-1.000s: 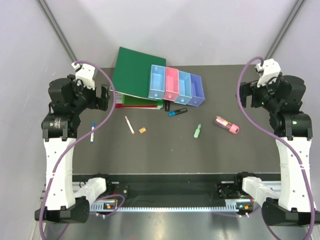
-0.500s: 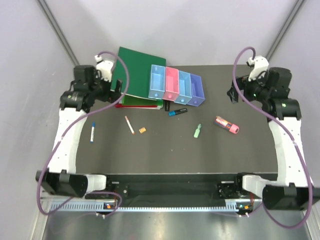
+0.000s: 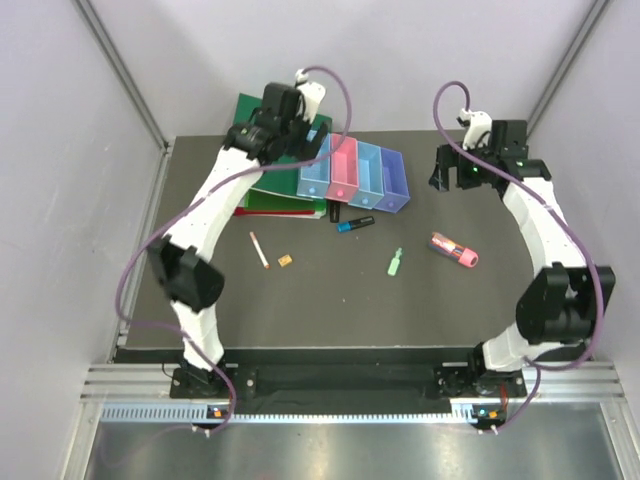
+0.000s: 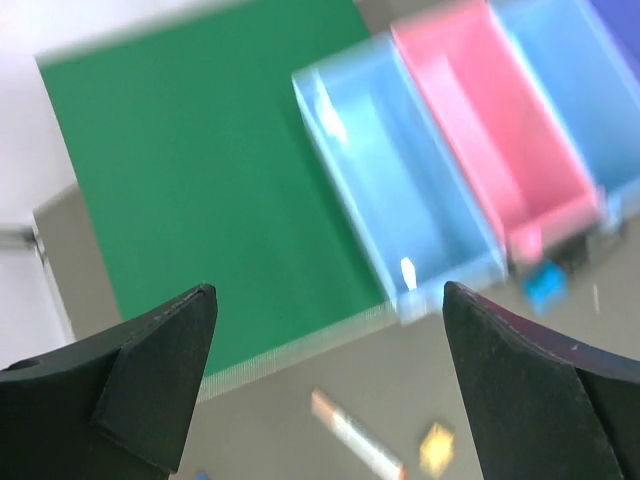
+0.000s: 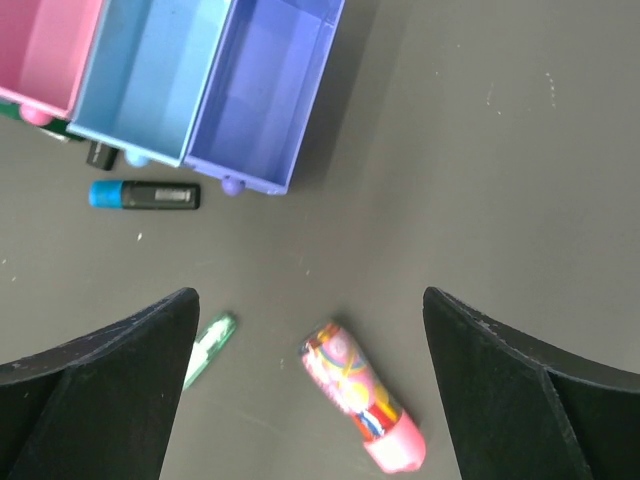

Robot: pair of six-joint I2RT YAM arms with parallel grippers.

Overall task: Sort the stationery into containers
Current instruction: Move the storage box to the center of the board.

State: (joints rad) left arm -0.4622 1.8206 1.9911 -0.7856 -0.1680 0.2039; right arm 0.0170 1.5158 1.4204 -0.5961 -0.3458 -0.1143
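Four joined bins stand at the far middle: light blue [image 3: 314, 166], pink [image 3: 343, 170], light blue [image 3: 368, 175], purple [image 3: 392, 181]. On the dark table lie a pinkish stick [image 3: 259, 249], an orange piece [image 3: 285, 260], a black-blue marker [image 3: 355, 224], a green piece [image 3: 396, 261] and a pink-red tube [image 3: 454, 251]. The blue-capped pen is hidden behind my left arm. My left gripper [image 3: 287, 132] is open and empty above the green binder, left of the bins. My right gripper [image 3: 441, 172] is open and empty, right of the purple bin [image 5: 265, 95], above the tube [image 5: 365, 395].
Large green binders [image 3: 262, 140] lie stacked at the far left, partly under the first bin; the top one fills part of the left wrist view [image 4: 200, 180]. Grey walls close in the table on three sides. The table's near edge meets a metal rail.
Both arms have swung from the table's sides down and inward to the far end. The left gripper now hangs over the binder, the right one beside the purple bin. The stationery has not moved.
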